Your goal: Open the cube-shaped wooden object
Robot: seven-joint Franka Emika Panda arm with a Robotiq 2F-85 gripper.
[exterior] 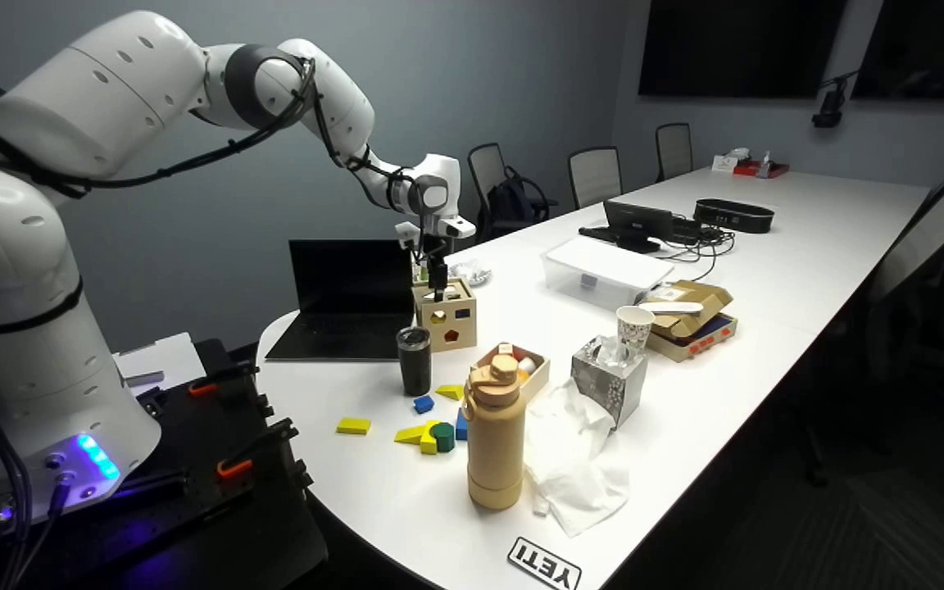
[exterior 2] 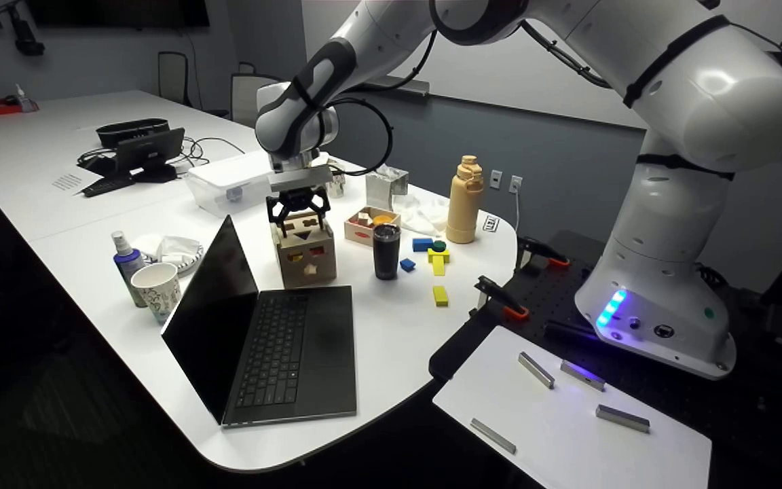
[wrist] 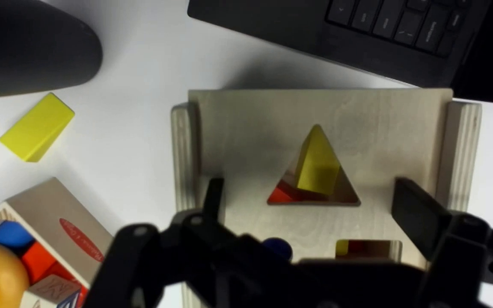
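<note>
The cube-shaped wooden object is a light-tan box with shaped cut-outs, seen in both exterior views (exterior: 457,329) (exterior 2: 309,266). In the wrist view its lid (wrist: 246,128) lies flat between two raised side walls. A triangular hole shows yellow and red blocks inside; a rectangular hole is partly covered by the gripper. My gripper is over the lid in both exterior views (exterior: 437,291) (exterior 2: 303,232). In the wrist view the gripper (wrist: 309,186) is open, its fingers wide apart, one near each side wall, with nothing between them. Whether the fingertips touch the lid I cannot tell.
A black laptop (exterior 2: 289,353) stands close beside the box. A dark tumbler (exterior: 415,361), an open toy box (exterior 2: 362,233) and loose yellow blocks (exterior: 353,426) are near. A tan bottle (exterior: 495,442), a tissue box (exterior: 610,381) and a clear plastic bin (exterior: 578,274) stand farther off.
</note>
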